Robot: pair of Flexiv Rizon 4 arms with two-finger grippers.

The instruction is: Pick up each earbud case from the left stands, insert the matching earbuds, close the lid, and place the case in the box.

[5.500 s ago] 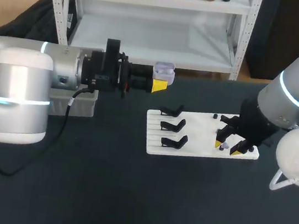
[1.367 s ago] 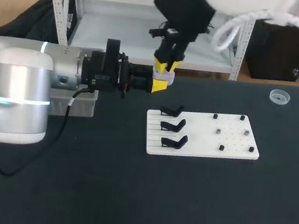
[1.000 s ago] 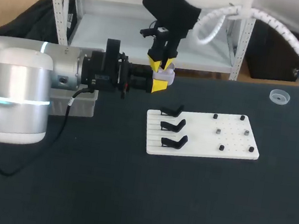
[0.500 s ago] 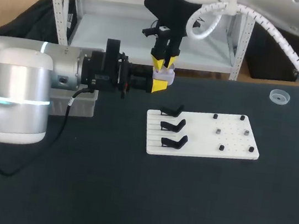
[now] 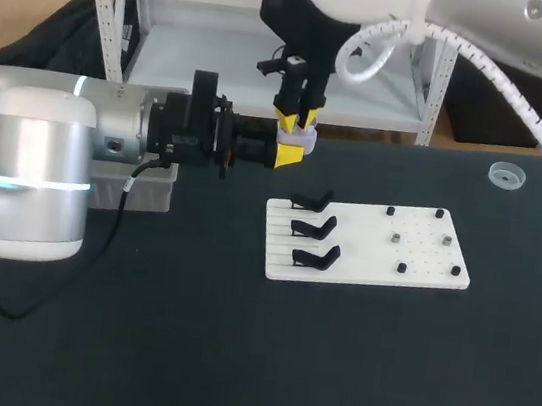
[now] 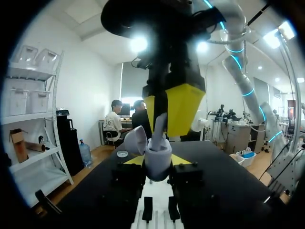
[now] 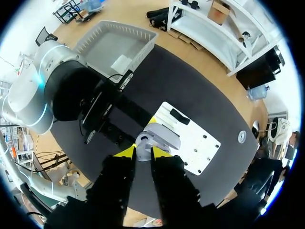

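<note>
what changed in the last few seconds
The right gripper left the pegs on the white board, swung across and came down over the open earbud case, with an earbud between its fingers at the case's mouth. The left gripper kept holding the case in the same spot. The board and its three black stands stayed put.

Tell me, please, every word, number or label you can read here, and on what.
None: no legible print shows on the pale lilac plastic earbud case, the pale earbud, the flat white stand board, or the grey plastic bin.
</note>
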